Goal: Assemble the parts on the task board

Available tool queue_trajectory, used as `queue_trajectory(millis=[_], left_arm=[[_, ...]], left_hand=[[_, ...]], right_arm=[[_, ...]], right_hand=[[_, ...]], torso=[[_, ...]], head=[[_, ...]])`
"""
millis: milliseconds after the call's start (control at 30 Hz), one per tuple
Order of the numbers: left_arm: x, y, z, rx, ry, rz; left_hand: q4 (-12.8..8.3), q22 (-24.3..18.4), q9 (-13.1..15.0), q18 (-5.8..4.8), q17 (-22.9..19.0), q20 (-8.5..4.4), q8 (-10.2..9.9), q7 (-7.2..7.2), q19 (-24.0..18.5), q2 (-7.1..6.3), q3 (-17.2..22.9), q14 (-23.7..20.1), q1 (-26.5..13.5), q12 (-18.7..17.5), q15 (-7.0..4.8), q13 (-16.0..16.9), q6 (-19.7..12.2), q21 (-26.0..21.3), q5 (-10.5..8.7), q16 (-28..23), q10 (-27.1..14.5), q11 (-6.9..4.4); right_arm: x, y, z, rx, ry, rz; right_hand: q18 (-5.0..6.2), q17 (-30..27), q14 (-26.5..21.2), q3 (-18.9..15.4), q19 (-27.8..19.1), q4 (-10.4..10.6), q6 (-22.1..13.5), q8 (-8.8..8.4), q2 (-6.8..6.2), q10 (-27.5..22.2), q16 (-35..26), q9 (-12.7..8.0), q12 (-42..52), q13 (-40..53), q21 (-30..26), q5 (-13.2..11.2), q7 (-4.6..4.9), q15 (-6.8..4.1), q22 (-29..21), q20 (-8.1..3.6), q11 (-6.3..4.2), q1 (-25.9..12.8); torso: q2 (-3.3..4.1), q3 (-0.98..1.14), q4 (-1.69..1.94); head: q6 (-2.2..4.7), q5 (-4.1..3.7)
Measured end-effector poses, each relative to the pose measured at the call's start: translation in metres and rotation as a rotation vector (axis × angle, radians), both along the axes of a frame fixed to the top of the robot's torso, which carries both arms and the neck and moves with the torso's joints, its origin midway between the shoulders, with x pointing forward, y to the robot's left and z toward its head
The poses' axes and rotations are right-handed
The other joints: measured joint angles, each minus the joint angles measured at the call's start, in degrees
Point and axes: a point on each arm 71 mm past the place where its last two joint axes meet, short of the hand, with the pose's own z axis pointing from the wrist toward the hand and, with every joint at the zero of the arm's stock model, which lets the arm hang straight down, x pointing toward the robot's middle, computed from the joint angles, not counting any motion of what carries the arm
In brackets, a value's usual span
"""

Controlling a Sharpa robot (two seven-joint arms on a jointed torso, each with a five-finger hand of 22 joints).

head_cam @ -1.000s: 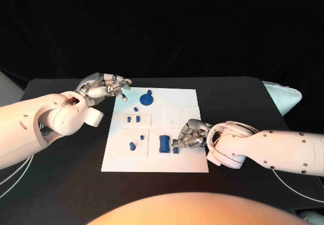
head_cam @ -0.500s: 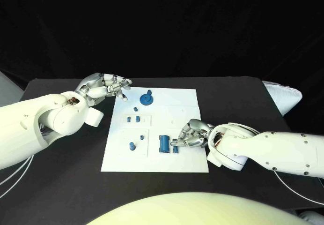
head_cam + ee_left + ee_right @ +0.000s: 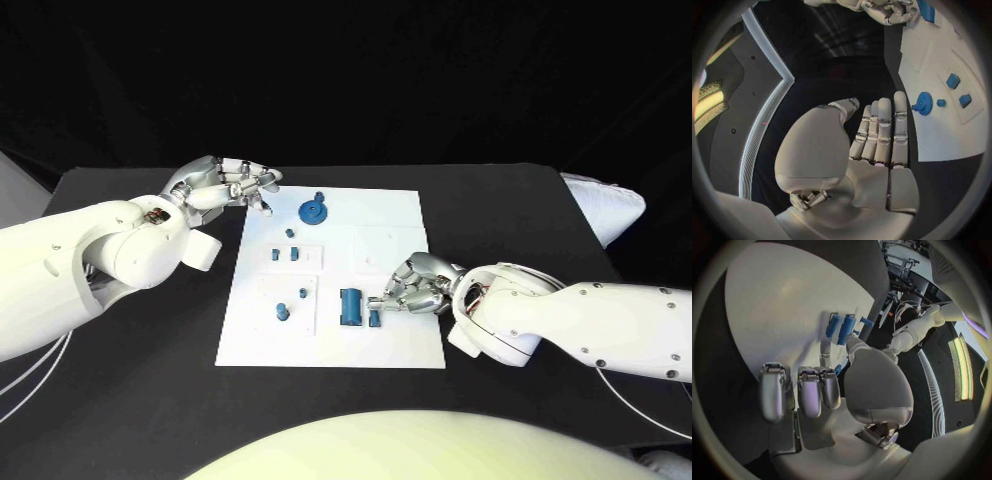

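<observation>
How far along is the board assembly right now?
Partway, as far as the pictures show. Several blue parts already stand in the task board, such as the round blue part. The right hand is at a small blue part beside the long blue block. The left hand is idle.

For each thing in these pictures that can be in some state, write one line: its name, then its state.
left hand: fingers partly curled, holding nothing, at the board's far left corner.
right hand: fingers curled, tips at the small blue piece.
small blue piece: on the board beside the long blue block.
long blue block: lying flat.
round blue part: resting on the task board, untouched.
</observation>
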Motion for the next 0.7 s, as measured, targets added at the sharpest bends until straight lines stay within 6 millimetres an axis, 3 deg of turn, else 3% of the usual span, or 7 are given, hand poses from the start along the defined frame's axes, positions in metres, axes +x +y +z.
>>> queue_trajectory(millis=[267,700], left_arm=[[-0.0002,-0.0001,-0.0002,0.000,0.001,0.000],[-0.0004,-0.0001,-0.0003,0.000,0.001,-0.001]], left_hand=[[0.00,0.00,0.00,0.00,0.05,0.00,0.00,0.00,0.00,0.30,0.00,0.00,0.30,0.00,0.00,0.00,0.00,-0.21,0.00,0.00,0.00,0.00],[0.00,0.00,0.00,0.00,0.05,0.00,0.00,0.00,0.00,0.30,0.00,0.00,0.30,0.00,0.00,0.00,0.00,-0.21,0.00,0.00,0.00,0.00]], right_arm=[[-0.0024,-0.0014,-0.0018,-0.016,0.027,0.027],[-0.0028,0.0018,-0.0048,-0.053,0.040,0.048]], right_hand=[[0.00,0.00,0.00,-1.64,0.00,-0.36,0.00,0.00,0.74,0.00,0.00,-0.09,0.00,-0.01,0.00,0.00,0.00,0.00,0.01,0.00,0.00,4.55],[0.00,0.00,0.00,-1.79,0.00,-0.20,0.00,0.21,1.42,0.00,0.00,-0.17,0.00,-0.01,0.26,0.00,0.00,0.00,0.04,0.00,0.00,5.64]], torso=[[-0.01,-0.03,-0.01],[-0.01,-0.05,0.04]], head=[[0.00,0.06],[0.00,0.07]])
